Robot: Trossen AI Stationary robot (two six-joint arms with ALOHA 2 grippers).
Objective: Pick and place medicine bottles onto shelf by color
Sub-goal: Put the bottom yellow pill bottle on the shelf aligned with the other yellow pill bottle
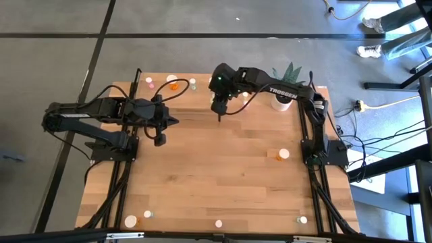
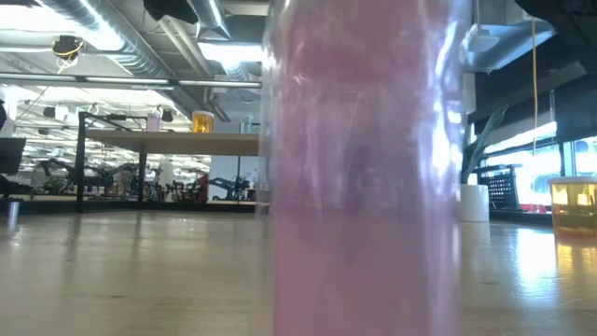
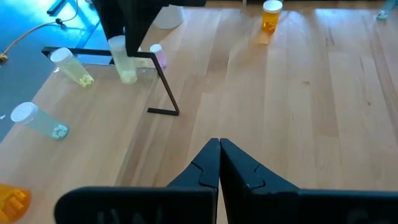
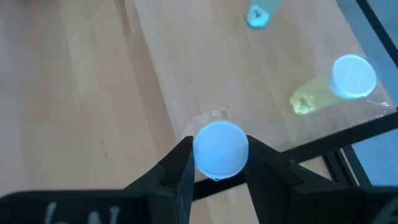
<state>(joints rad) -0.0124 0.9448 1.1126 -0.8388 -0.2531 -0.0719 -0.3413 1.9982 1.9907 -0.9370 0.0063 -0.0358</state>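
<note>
My right end effector (image 4: 219, 163) is clamped on a white-capped bottle (image 4: 220, 148), a finger pressed to each side of the cap, and holds it upright over the shelf (image 4: 205, 68) at the far edge of the bench (image 1: 223, 169). Its body colour is hidden from my wrist; the left wrist view shows it pale yellowish. A yellowish bottle (image 4: 336, 87) stands upright on the shelf just beside it, and a greenish bottle (image 3: 38, 121) rests farther along. My left end effector (image 3: 219, 163) is closed on nothing, hovering over bare bench nearby. An orange bottle (image 1: 279, 154) lies toward the bench's right side.
</note>
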